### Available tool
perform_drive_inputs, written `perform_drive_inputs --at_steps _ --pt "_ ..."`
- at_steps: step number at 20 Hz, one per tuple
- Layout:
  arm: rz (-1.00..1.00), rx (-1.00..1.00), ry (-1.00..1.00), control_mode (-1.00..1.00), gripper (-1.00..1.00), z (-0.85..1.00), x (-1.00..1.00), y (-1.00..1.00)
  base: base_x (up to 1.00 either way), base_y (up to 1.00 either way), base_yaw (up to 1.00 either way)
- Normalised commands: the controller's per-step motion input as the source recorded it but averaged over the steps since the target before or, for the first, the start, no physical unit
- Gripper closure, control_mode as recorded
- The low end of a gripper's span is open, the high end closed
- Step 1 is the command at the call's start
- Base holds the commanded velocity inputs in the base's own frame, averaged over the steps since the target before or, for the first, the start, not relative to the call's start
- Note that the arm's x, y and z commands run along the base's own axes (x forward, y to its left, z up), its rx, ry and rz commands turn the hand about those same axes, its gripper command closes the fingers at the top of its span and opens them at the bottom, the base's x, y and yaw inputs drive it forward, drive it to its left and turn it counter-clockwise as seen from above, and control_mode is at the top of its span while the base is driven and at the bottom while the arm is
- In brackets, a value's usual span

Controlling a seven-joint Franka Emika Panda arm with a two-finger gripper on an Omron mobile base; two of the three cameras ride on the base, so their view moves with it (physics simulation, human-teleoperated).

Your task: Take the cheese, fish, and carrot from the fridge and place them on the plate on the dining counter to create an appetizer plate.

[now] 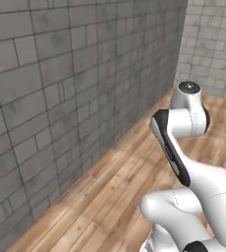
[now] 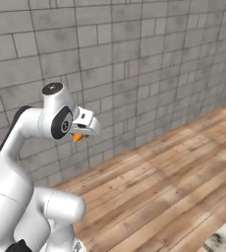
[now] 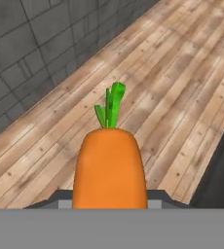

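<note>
Hand view: my pincer point(image 3: 109, 204), narrowly parted, grips the carrot point(image 3: 109, 170) at six o'clock — stubby, bright orange, green top point(image 3: 111, 104) pointing toward twelve — above a wooden floor point(image 3: 182, 87), grey brick wall point(image 3: 31, 53) at ten o'clock.

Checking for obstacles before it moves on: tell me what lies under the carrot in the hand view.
Under the stubby orange carrot with green top, shut in the gripper, lie brown wooden floor planks beside a grey block wall. The floor directly behind the carrot's body is covered.
</note>
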Motion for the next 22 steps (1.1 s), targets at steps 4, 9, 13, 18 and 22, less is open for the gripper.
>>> perform_drive_inputs --at_steps 4,9,13,18,22 --pt "0.00 0.00 0.00 1.00 1.00 0.00 0.00 0.00 0.86 0.13 -0.61" --pt "0.00 0.00 0.00 1.00 1.00 0.00 0.00 0.00 0.85 0.14 -0.60" --pt "0.00 0.00 0.00 1.00 1.00 0.00 0.00 0.00 0.87 0.14 -0.59" --pt "0.00 0.00 0.00 1.00 1.00 0.00 0.00 0.00 0.87 0.09 -0.59" --pt "0.00 0.00 0.00 1.00 1.00 0.00 0.00 0.00 0.86 0.08 -0.59"
